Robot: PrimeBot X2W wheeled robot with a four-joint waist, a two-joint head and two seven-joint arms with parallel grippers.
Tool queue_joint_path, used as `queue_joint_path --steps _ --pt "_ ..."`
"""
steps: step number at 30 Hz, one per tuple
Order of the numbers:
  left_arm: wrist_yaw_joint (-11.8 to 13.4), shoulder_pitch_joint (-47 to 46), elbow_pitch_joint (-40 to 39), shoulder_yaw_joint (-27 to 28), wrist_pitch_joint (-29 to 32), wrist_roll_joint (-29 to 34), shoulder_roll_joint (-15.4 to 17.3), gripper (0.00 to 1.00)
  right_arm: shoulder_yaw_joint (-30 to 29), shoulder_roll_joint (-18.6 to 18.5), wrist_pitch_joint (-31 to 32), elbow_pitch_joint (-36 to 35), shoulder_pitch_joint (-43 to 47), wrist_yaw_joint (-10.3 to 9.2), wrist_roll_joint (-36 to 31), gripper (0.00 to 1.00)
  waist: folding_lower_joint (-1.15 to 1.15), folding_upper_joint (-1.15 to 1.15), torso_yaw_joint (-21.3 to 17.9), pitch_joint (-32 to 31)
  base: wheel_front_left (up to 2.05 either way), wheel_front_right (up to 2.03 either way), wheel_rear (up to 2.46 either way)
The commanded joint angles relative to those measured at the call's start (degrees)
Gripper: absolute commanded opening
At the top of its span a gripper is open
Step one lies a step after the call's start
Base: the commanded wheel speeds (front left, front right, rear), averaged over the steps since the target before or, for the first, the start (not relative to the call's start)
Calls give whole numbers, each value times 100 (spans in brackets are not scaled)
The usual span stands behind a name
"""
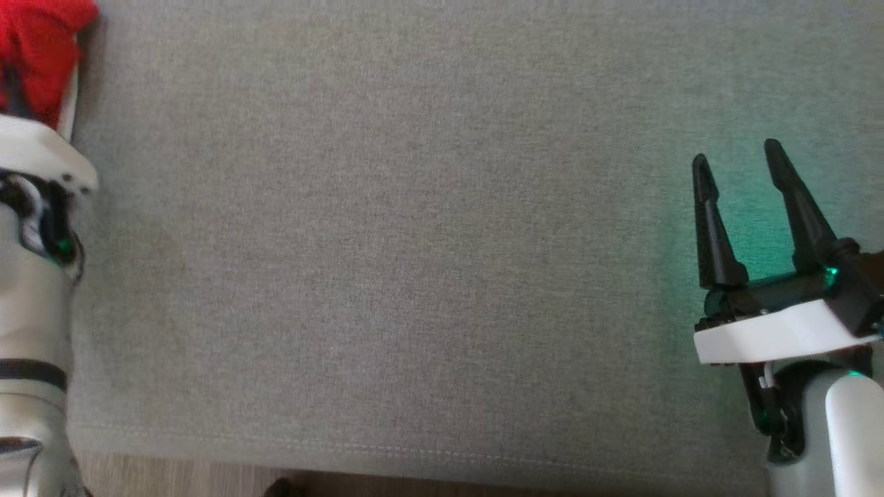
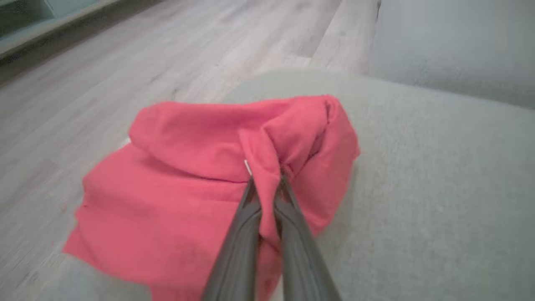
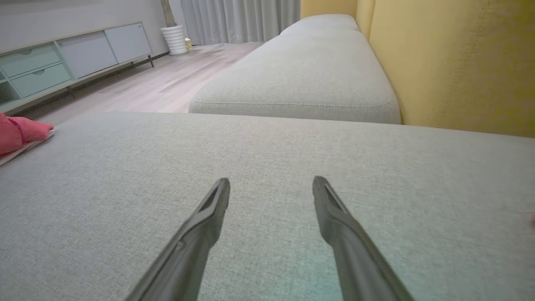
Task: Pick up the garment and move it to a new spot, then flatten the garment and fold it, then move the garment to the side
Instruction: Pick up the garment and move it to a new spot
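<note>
the red garment [image 1: 38,48] is cut off at the head view's top-left corner, near the left edge of the sofa cushion [image 1: 414,241]. the left hand [image 2: 267,184] is pinched tight on a fold of it. the right hand [image 1: 739,155] is spread wide, holding nothing.

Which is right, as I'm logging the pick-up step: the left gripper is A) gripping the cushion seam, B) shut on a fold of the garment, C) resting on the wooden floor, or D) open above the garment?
B: in the left wrist view the left gripper is closed tight on a raised fold of the red garment, which lies on the grey cushion.
</note>
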Motion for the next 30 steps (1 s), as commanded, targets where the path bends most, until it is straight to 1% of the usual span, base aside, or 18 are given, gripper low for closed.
queue_joint_path --steps 1,3,5,8,11,14,15,18,23,27,29,30 --pt "46 -27 -364 219 -70 -11 450 0 113 22 -70 -180 -38 39 53 100 -1 0 -34 -136 0 0 0" --pt "56 182 -902 395 -73 21 529 0 71 33 -145 -121 -22 39 78 100 -1 0 -74 -286 0 0 0" --pt "97 507 -1516 543 -74 112 494 0 30 43 -220 -61 6 39 99 100 -1 0 -113 -480 0 0 0" --pt "171 1114 -2493 765 -75 248 331 0 -24 53 -306 28 88 39 145 100 -1 0 -178 -817 0 0 0" --pt "184 1737 -3389 937 -75 390 193 0 -53 58 -371 123 197 39 201 100 -1 0 -276 -1180 0 0 0" --pt "220 2437 -4255 970 -76 534 -28 0 -107 61 -425 200 357 39 305 100 -1 0 -384 -1554 0 0 0" --pt "230 2916 -4733 908 -76 606 -180 0 -141 61 -456 252 475 39 385 100 -1 0 -468 -1795 0 0 0" --pt "261 3592 -5368 778 -55 671 -366 0 -152 62 -491 315 661 39 500 100 -1 0 -613 -2101 0 0 0" --pt "293 4538 -6311 359 300 799 -668 0 -143 62 -500 343 928 39 608 100 -1 0 -828 -2395 0 0 0" --pt "238 4971 -6760 -114 567 876 -914 0 -170 63 -501 332 1037 39 640 100 -1 0 -1014 -2496 0 0 0" --pt "170 4983 -6807 -365 628 908 -1005 0 -202 63 -500 313 1065 39 681 100 -1 0 -1085 -2481 0 0 0" --pt "170 4983 -6807 -365 628 908 -1005 0 -202 63 -500 313 1065 39 681 100 -1 0 -1085 -2481 0 0 0"
